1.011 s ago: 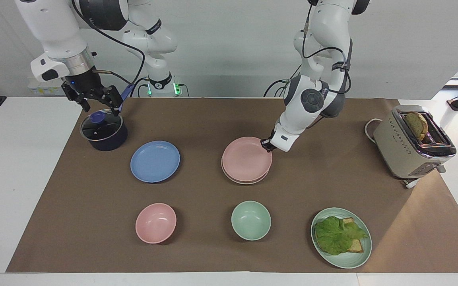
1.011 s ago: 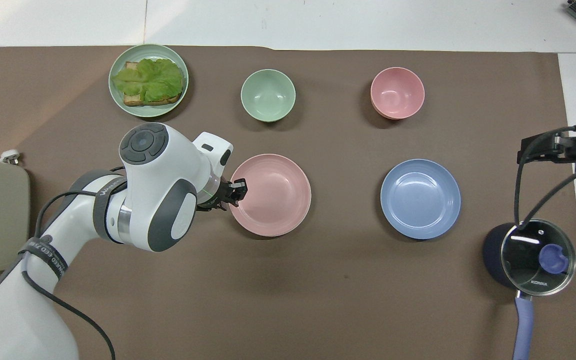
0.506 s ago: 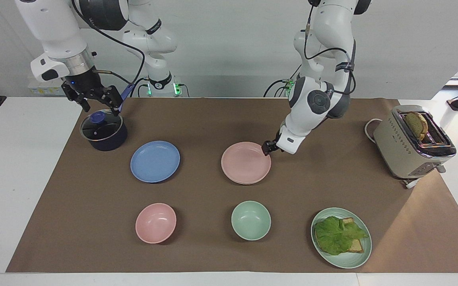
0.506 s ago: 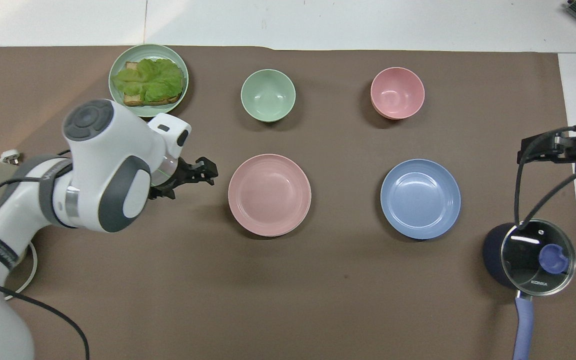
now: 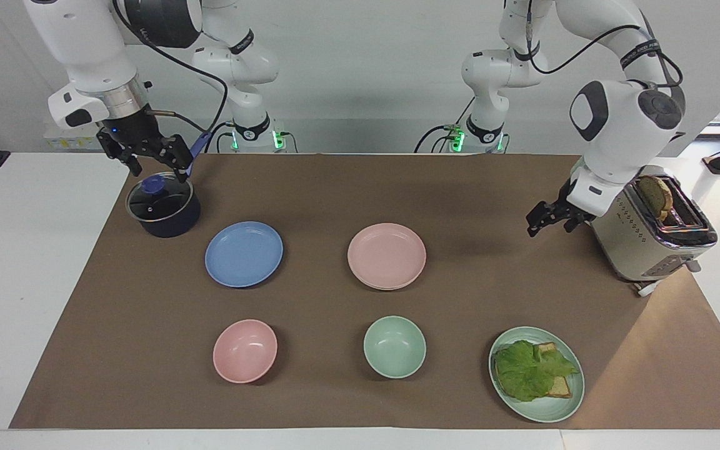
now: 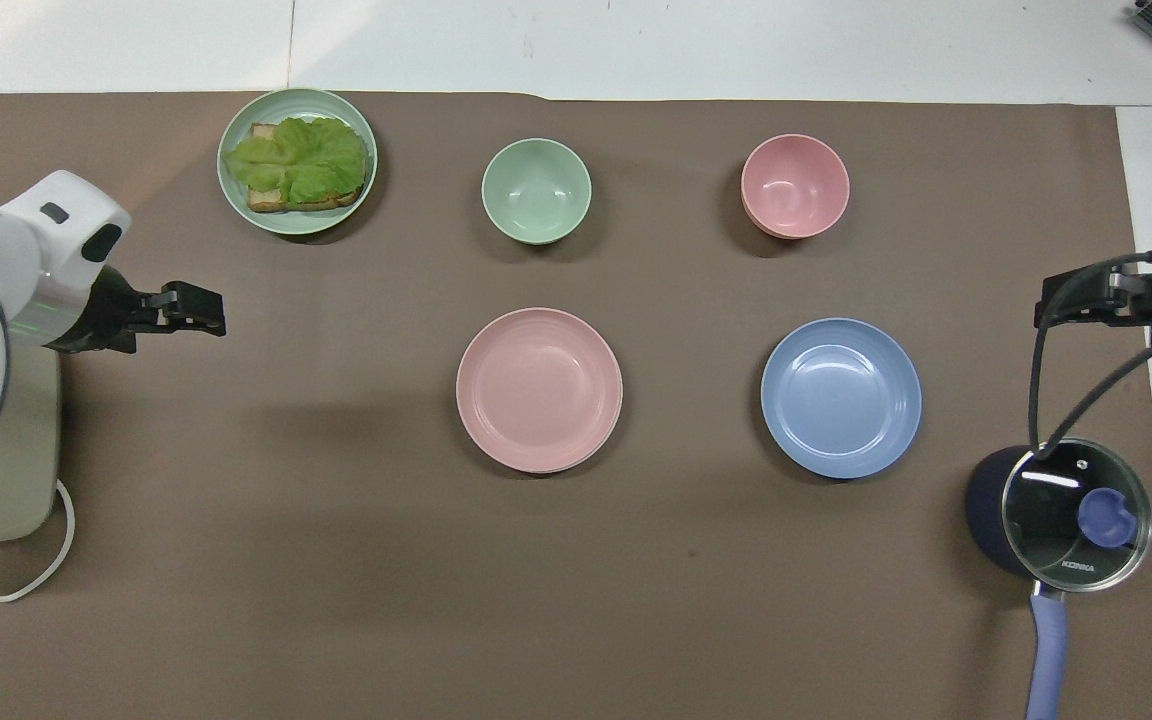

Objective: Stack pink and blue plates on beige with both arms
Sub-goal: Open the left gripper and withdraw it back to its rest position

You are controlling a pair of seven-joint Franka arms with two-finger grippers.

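Note:
The pink plate lies flat on the beige plate, of which only a thin pale rim shows under its edge. The blue plate lies alone on the brown mat, toward the right arm's end. My left gripper hangs open and empty above the mat, beside the toaster and well away from the pink plate. My right gripper waits open and empty above the lidded pot.
A toaster holding a bread slice stands at the left arm's end. A dark pot with a glass lid is at the right arm's end. Farther from the robots sit a pink bowl, a mint bowl and a mint plate with a lettuce sandwich.
My left gripper opened at the pink plate's rim. The plate settled flat on the beige one, and the arm swung away to the toaster. The right arm stayed still.

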